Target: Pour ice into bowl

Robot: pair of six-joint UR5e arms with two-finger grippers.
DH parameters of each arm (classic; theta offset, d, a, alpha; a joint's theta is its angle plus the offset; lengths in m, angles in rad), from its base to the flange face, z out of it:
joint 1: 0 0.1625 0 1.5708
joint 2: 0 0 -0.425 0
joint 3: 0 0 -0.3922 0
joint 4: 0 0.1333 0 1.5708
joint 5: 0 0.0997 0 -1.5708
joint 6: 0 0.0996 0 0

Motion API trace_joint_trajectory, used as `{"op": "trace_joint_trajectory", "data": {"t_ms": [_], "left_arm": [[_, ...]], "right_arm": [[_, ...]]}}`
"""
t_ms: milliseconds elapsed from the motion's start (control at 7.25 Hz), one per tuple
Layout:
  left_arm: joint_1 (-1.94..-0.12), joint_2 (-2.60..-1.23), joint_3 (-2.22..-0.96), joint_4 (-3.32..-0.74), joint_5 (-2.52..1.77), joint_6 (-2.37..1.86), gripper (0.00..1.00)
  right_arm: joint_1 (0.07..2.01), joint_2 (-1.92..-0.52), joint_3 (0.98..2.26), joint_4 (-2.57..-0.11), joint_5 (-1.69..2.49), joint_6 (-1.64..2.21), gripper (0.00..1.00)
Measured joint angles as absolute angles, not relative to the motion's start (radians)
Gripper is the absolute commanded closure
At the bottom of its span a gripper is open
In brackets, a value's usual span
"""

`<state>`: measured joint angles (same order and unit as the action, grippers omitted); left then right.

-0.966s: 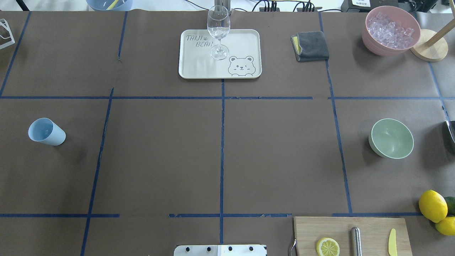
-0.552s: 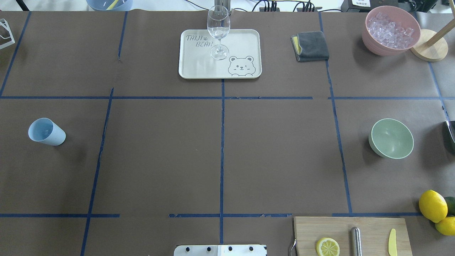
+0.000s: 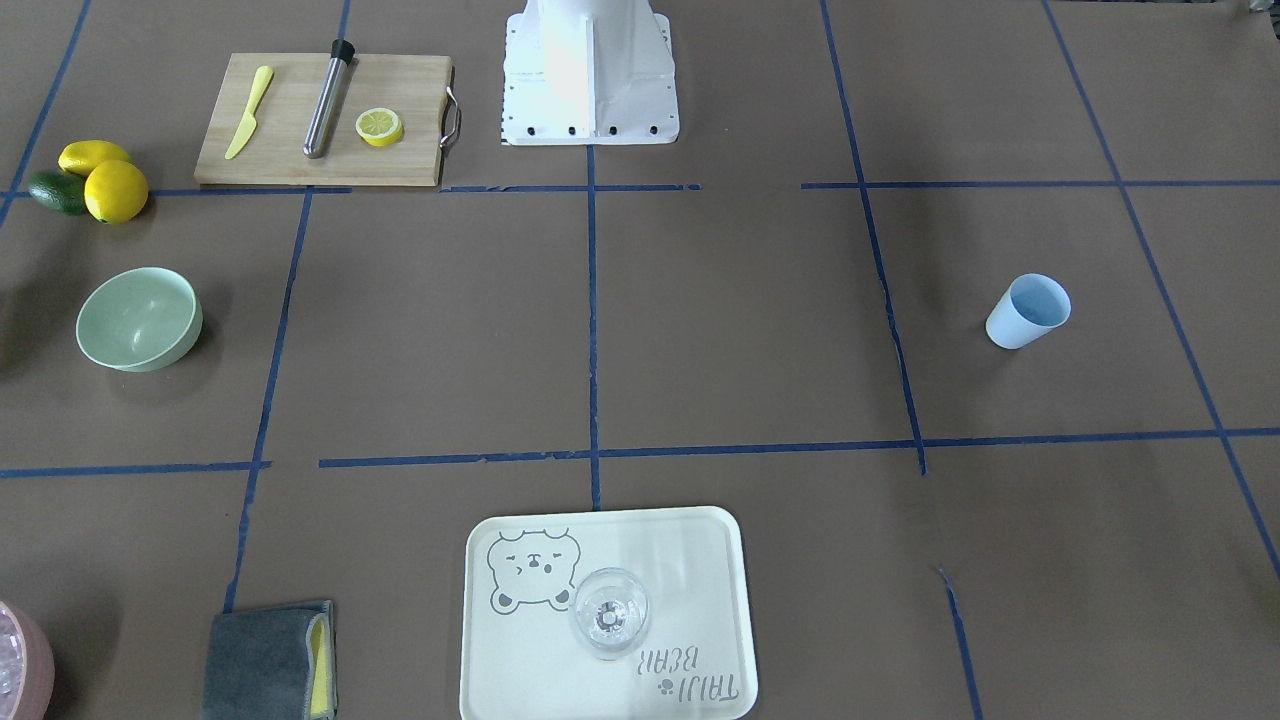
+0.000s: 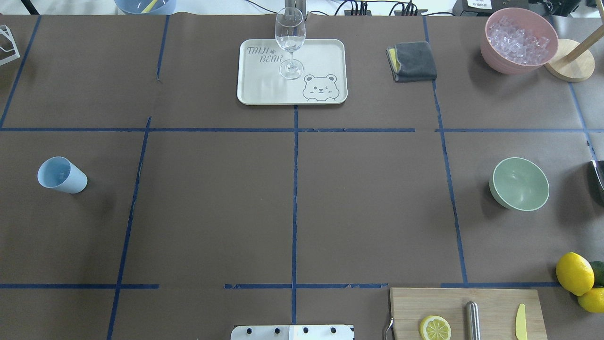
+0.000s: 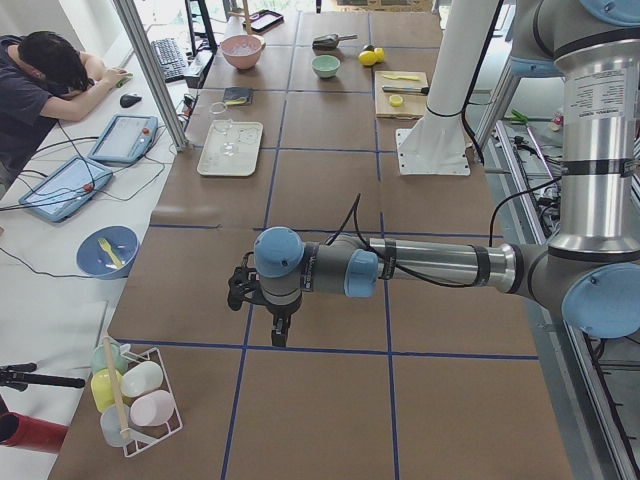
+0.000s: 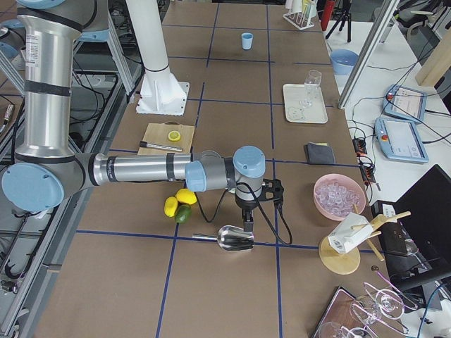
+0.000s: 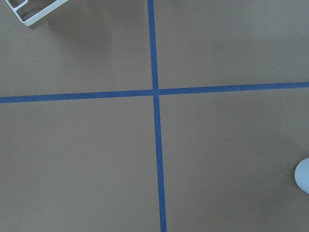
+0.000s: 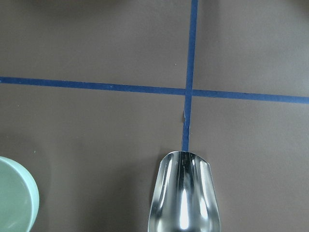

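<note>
Seemingly nothing is done yet: the round pale mint-green bowl [image 4: 519,184] is empty, and neither the left gripper [image 5: 279,338] nor right gripper [image 6: 248,225] grips anything.

Only a slice of the bowl [image 8: 14,203] shows at the left edge of the right wrist view; the metal scoop [image 8: 183,198] beside it loses its handle to the bottom edge. Overhead, that scoop is a dark sliver at the frame's edge, right of the bowl. The left gripper [image 5: 278,335] and right gripper [image 6: 246,224], seen only from the side, are too small to judge how their jaws stand.
</note>
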<state>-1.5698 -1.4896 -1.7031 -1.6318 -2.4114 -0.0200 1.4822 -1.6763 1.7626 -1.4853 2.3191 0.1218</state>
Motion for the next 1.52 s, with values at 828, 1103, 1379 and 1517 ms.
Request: {"op": "trace_joint_trajectory", "data": {"t_ms": [828,1103,1379,1517], "left_arm": [[-1.571,-1.489,-1.706,-1.635,-2.413,-0.020,0.00],[-1.569,-1.489,-1.705,-1.650,-2.412,-0.020,0.00],[-1.569,-1.489,-1.704,-1.660,-2.413,-0.020,0.00],[-1.569,-1.489,-1.705,-1.662,-2.413,-0.020,0.00]], "right_arm": [[1.319,-1.666,1.824,-1.277,2.358,0.276,0.00],[1.137,-1.684,1.823,-1.129,2.258,0.521,0.05],[1.019,-1.713,1.811,-1.039,2.181,0.670,0.13],[0.999,-1.734,1.803,-1.023,2.165,0.686,0.13]]}}
